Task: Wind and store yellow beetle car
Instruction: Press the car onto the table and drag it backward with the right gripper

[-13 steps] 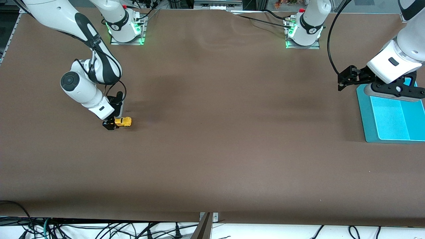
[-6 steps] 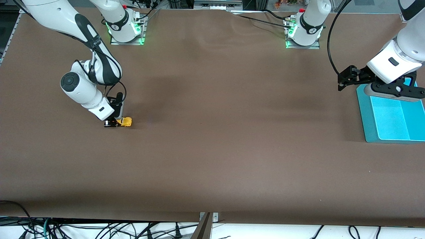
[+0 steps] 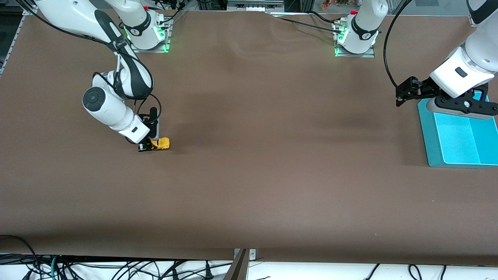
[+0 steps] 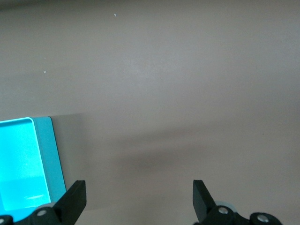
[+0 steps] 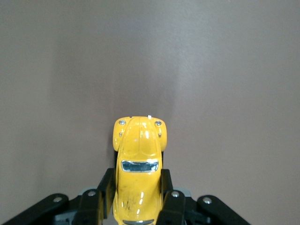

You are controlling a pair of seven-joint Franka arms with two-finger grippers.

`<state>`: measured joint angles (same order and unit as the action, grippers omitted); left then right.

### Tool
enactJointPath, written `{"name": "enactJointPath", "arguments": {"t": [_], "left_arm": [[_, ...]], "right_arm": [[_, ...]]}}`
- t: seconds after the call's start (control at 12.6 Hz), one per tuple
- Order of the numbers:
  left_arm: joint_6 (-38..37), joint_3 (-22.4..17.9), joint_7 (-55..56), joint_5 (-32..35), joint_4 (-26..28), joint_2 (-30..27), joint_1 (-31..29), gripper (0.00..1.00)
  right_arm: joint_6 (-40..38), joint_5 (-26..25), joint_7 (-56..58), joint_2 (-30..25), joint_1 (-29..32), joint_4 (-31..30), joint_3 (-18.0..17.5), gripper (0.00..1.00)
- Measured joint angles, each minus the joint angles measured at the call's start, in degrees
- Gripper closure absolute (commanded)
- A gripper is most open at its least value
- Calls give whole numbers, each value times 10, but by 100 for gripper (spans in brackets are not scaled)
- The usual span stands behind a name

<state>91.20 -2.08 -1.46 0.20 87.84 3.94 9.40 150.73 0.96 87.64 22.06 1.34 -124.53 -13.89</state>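
Right gripper clamped on the toy car at the right arm's end of the table.

The right gripper (image 3: 149, 147) has its two black fingers (image 5: 104, 190) pressed against both flanks of the tiny bright-yellow beetle-shaped toy car (image 5: 138, 159), whose rounded nose sticks out past the fingertips, low over the brown table (image 3: 249, 175). The left gripper (image 4: 140, 199) waits over the edge of the shallow turquoise plastic tray (image 3: 459, 140) at the left arm's end, its fingers spread wide apart and holding nothing.
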Motion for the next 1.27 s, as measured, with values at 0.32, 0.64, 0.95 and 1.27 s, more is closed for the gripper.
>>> {"name": "enactJointPath", "arguments": {"t": [0.32, 0.64, 0.95, 1.27], "left_arm": [[0, 0, 0, 0, 0, 0, 0, 0], [0, 0, 0, 0, 0, 0, 0, 0], [0, 0, 0, 0, 0, 0, 0, 0], [0, 0, 0, 0, 0, 0, 0, 0]], "right_arm": [[45, -1, 5, 30, -2, -11, -3, 93], [51, -1, 9, 29, -1, -14, -1, 93], [51, -1, 36, 24, 18, -20, 15, 93], [51, -1, 98, 21, 59, -23, 26, 93]]}}
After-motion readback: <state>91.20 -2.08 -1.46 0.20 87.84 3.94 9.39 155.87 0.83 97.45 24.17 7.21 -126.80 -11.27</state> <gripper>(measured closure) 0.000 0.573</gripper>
